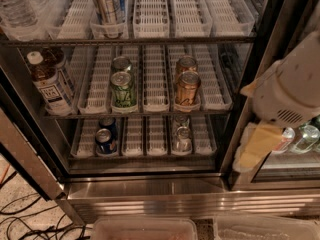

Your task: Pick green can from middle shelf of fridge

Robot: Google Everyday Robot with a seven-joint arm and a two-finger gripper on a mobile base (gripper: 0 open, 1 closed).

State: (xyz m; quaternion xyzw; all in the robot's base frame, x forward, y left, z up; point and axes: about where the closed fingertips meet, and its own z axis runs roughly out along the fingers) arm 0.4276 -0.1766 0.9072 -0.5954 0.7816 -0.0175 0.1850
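The fridge [150, 194] stands open in front of me. On its middle shelf [155, 111] the green can [123, 90] stands upright at the front of a white lane, left of centre. A darker second green can [121, 64] stands right behind it. Two copper-orange cans [187, 88] stand two lanes to the right. My gripper [257, 146] is at the right edge of the camera view, below the arm's white body [292, 84]. It is in front of the fridge's right frame, well right of the green can and apart from it.
A tea bottle [50, 84] stands at the middle shelf's left end. The top shelf holds a tall can [107, 4] and a water bottle [15, 6]. The bottom shelf holds a blue can [105, 136] and a silver can [182, 136]. Cables [25, 219] lie on the floor, bins [145, 229] below.
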